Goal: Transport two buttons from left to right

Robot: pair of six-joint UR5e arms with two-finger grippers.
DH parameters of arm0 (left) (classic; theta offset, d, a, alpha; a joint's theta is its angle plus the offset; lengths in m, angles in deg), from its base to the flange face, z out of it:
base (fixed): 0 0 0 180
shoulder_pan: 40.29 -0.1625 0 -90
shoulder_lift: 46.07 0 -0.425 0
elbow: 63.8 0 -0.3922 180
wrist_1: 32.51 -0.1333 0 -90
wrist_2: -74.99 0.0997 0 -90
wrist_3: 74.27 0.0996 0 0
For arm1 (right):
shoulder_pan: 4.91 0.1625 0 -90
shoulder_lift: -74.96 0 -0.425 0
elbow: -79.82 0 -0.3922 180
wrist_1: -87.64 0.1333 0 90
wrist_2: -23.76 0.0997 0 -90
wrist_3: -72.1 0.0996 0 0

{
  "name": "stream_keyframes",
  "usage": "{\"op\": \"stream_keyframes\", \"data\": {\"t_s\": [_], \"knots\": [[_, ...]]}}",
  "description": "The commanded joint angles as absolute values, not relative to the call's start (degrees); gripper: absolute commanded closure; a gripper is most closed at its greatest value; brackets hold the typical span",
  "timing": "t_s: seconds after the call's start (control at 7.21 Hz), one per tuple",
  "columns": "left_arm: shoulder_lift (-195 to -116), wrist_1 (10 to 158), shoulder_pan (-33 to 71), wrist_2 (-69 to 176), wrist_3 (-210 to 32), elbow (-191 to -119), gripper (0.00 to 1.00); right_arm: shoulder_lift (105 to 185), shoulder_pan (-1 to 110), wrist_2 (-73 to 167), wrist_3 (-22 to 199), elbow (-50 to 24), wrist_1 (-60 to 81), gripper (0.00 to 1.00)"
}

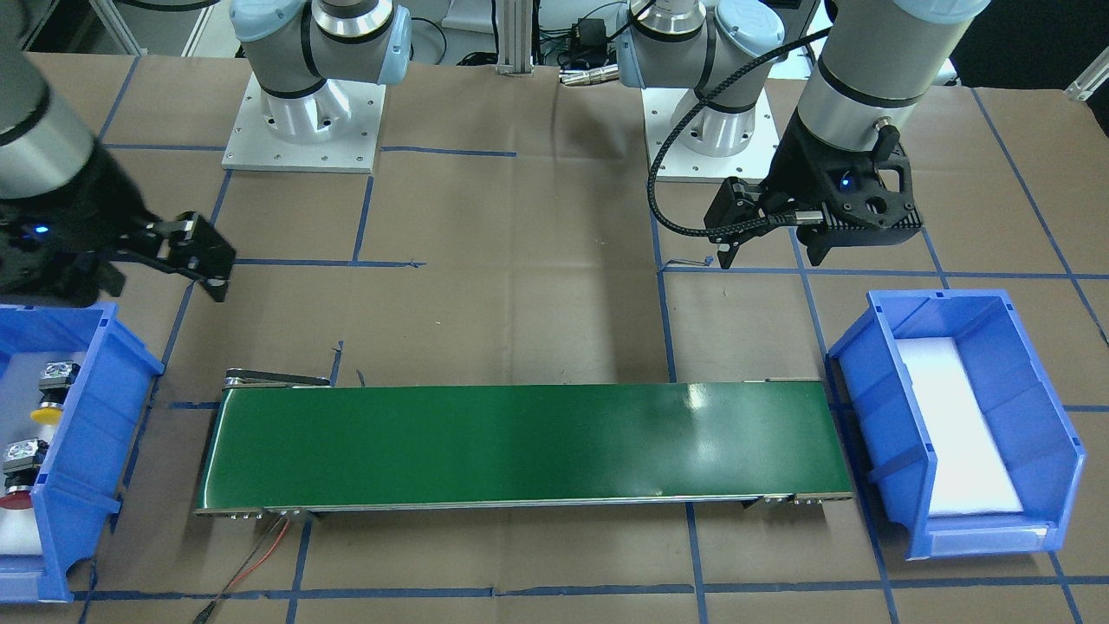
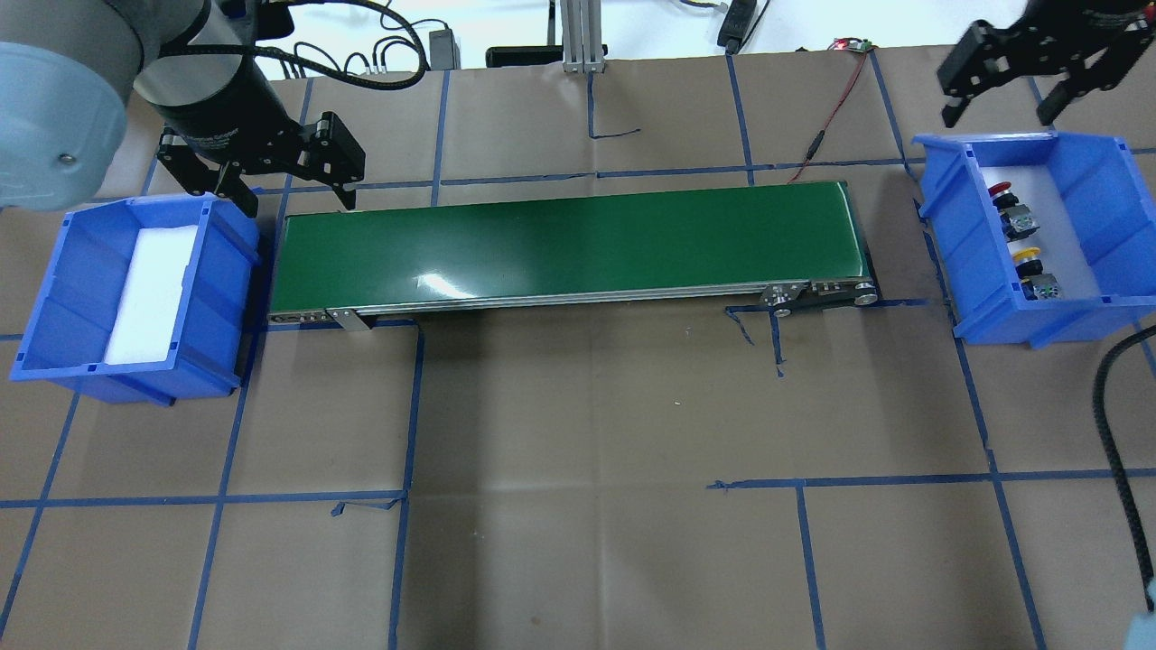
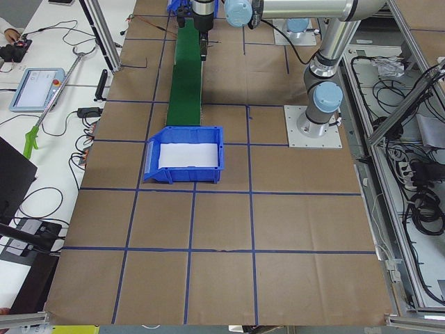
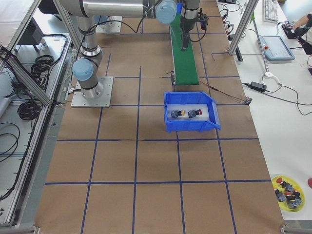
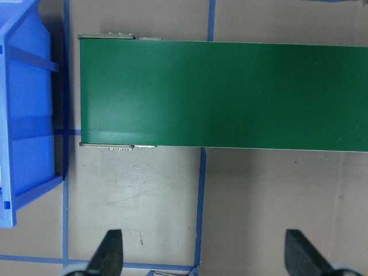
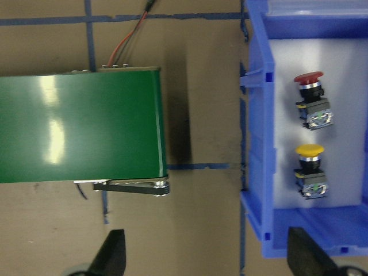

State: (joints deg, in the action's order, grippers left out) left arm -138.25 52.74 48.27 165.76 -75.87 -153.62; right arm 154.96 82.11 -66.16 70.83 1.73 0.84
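Observation:
The red button [image 6: 311,95] and the yellow button [image 6: 310,171] lie side by side on white foam in the blue bin [image 6: 256,172] at the robot's right end of the green conveyor belt [image 2: 560,244]. They also show in the overhead view, red [image 2: 1002,193] and yellow [image 2: 1029,260], and in the front view, red [image 1: 17,485] and yellow [image 1: 48,406]. My right gripper [image 2: 998,113] is open and empty, high over that bin's far edge. My left gripper [image 2: 298,200] is open and empty over the belt's left end, beside the other blue bin [image 2: 63,280].
The left bin [image 1: 875,381] holds only a white foam pad. A red and black wire [image 2: 831,117] runs from the belt's right end. The arm bases [image 1: 303,121] stand behind the belt. A yellow dish [image 4: 287,187] with more buttons sits on a side table.

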Motion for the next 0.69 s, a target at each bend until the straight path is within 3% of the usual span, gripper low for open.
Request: {"op": "stream_keyframes", "data": {"t_s": [0.0,0.28,0.55], "knots": [[-138.5,52.7,48.2,165.8,-76.1,-153.3,0.0,155.2,87.8,-65.6,72.6,1.5,1.0,0.0],[-138.4,52.7,48.2,165.7,-76.1,-153.1,0.0,159.1,87.7,-66.0,72.7,-2.4,1.2,0.0],[-138.4,52.7,48.2,165.7,-76.1,-153.3,0.0,166.9,87.5,-65.5,73.2,-11.7,-3.7,0.0]]}}
